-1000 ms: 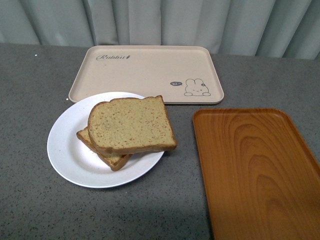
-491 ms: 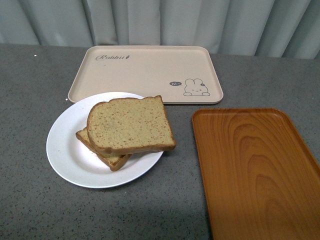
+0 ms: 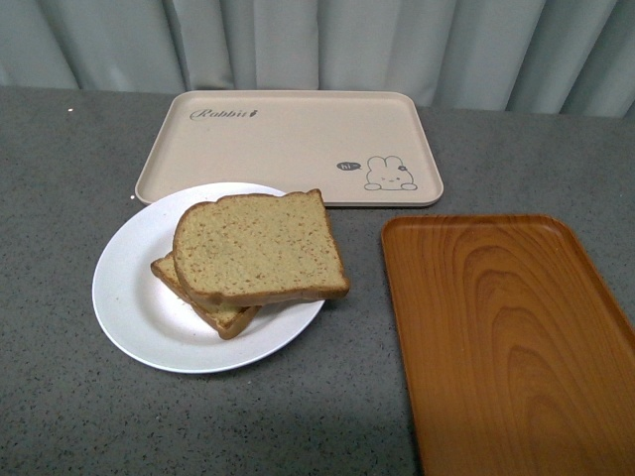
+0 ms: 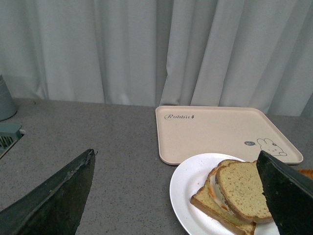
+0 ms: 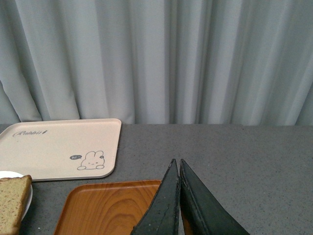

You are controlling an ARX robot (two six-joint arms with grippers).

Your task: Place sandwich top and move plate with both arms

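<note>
1. Plate [image 3: 134, 297]: white, round, left of centre in the front view, on the grey table [image 3: 60, 159]. It carries the sandwich and is not yet gripped. Its far rim overlaps the beige tray's near edge in the picture; whether the two touch cannot be told.
2. Sandwich top [image 3: 263, 248]: lies flat on the lower slice [image 3: 223, 317], centre-left of frame, turned a little askew so one corner of the lower slice pokes out toward the lower left. It reads as already placed, so the plate move is what remains.
3. Filling: the left wrist view shows a thin pale and orange layer between the slices. It is too small to identify.
4. Beige tray [image 3: 288, 139]: upper centre, rabbit print, nothing on it.
5. Orange tray [image 3: 506, 327]: right half of the frame, bare, cut off at the lower edge. It is probably where the plate goes.
6. Left gripper [image 4: 175, 154]: fingers spread wide with the plate showing between them. It holds nothing and is likely set to take the rim.
7. Right gripper [image 5: 177, 164]: fingers pressed together on nothing, above the orange tray and well apart from the plate. It would need to part them before sharing the lift.
8. Both arms are absent from the front view, so their height over the table is unclear.
</note>
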